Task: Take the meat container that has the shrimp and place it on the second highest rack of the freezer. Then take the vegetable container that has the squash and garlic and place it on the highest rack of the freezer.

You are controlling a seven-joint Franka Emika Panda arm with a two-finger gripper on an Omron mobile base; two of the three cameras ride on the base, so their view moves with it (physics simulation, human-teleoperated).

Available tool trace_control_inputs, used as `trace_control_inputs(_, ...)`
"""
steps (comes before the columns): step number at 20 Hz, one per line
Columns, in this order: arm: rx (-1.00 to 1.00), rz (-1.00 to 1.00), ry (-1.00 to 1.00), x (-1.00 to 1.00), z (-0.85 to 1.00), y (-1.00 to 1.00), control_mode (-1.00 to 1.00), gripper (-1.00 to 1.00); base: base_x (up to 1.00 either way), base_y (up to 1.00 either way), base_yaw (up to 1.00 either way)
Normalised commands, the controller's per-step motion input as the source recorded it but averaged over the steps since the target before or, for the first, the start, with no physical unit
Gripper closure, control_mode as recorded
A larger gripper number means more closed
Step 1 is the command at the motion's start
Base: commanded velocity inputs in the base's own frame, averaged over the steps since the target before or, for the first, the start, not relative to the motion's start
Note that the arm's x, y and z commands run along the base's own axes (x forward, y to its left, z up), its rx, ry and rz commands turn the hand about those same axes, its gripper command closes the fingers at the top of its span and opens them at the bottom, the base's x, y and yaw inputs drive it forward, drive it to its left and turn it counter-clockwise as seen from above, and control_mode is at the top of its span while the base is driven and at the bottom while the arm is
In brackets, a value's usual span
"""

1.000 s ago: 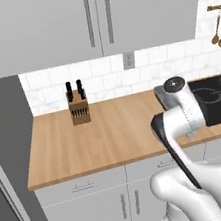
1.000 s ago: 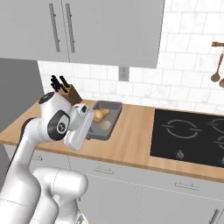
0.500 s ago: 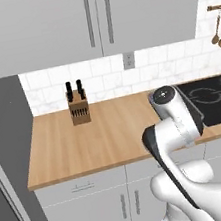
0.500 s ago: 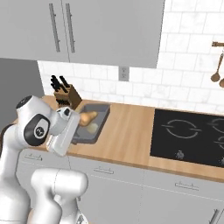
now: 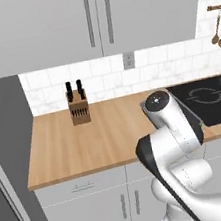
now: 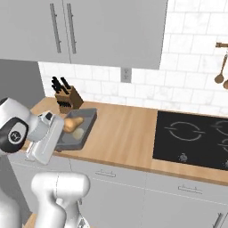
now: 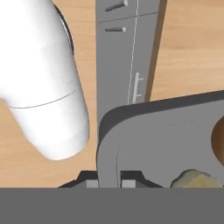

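Observation:
The grey vegetable container [image 6: 84,120] hangs tilted above the wooden counter [image 6: 124,133], with the squash [image 6: 72,123] and the pale garlic [image 6: 79,132] inside. My gripper [image 6: 61,136] is shut on its near rim, over the counter between the knife block and the cooktop. In the hand view the container's rim [image 7: 109,144] runs straight up from between my gripper [image 7: 109,180] tips; the garlic [image 7: 192,178] and a brown edge of the squash [image 7: 218,136] lie to the right. The freezer, its racks and the meat container are out of view.
A knife block [image 5: 79,109] stands at the back of the counter near the wall. The black cooktop [image 6: 196,138] lies to the right. Grey wall cabinets [image 5: 93,19] hang above. A tall grey panel [image 5: 3,124] bounds the counter's left end. Drawers [image 7: 127,57] sit below.
The arm has swung left along the counter with the vegetable container still held, but not as far as the counter's left end. The cameras have not moved.

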Motion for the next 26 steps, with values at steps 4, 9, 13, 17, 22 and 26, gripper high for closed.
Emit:
trace_control_inputs(4, -0.04, 0.26, 0.02, -0.62, 0.01, 0.3, -1.0, 1.0, 0.0, 0.0, 0.0)
trace_control_inputs(9, 0.0, 0.0, 0.0, 0.0, 0.0, 0.0, 1.0, 1.0, -0.76, 0.15, 0.3)
trace_control_inputs(13, 0.0, 0.0, 0.0, 0.0, 0.0, 0.0, 1.0, 1.0, -0.79, 0.28, 0.45)
trace_control_inputs(17, 0.0, 0.0, 0.0, 0.0, 0.0, 0.0, 1.0, 1.0, -0.31, 0.66, 0.54)
trace_control_inputs(22, 0.0, 0.0, 0.0, 0.0, 0.0, 0.0, 1.0, 1.0, 0.0, 0.93, 0.5)
trace_control_inputs(26, 0.0, 0.0, 0.0, 0.0, 0.0, 0.0, 1.0, 1.0, 0.04, 0.99, 0.46)
